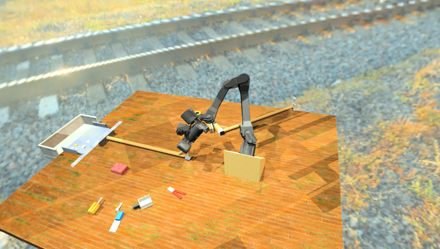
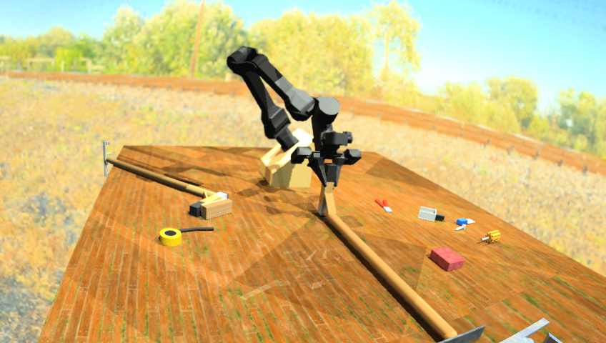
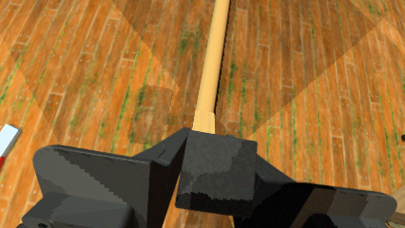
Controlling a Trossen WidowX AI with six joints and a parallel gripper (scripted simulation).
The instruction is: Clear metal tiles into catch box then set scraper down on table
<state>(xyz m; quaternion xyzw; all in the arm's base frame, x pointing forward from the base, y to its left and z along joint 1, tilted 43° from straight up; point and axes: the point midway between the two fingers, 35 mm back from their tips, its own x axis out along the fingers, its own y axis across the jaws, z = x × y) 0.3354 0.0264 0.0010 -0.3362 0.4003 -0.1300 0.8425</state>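
The long scraper (image 1: 145, 147) (image 2: 374, 256) (image 3: 215, 62) lies with its wooden pole along the table, its blade end beside the near edge of the steel bench plate (image 1: 100, 132). My gripper (image 1: 184, 148) (image 2: 330, 175) (image 3: 206, 137) is shut on the dark grip block of the scraper, at the raised near end of the pole. Several small tiles, white (image 1: 88, 141) and orange (image 1: 76, 144), lie on the plate. The catch box (image 1: 49, 151) stands at the plate's far end; part of its inside is hidden by its walls.
A second long-poled tool (image 1: 268, 115) (image 2: 157, 176) lies behind the arm. Beside it are a wooden block (image 2: 216, 209) and yellow tape (image 2: 170, 239). A red block (image 1: 119, 168) (image 2: 447, 258), red-handled tool (image 1: 177, 194), scoop (image 1: 145, 202) and yellow tool (image 1: 93, 208) lie on the other side.
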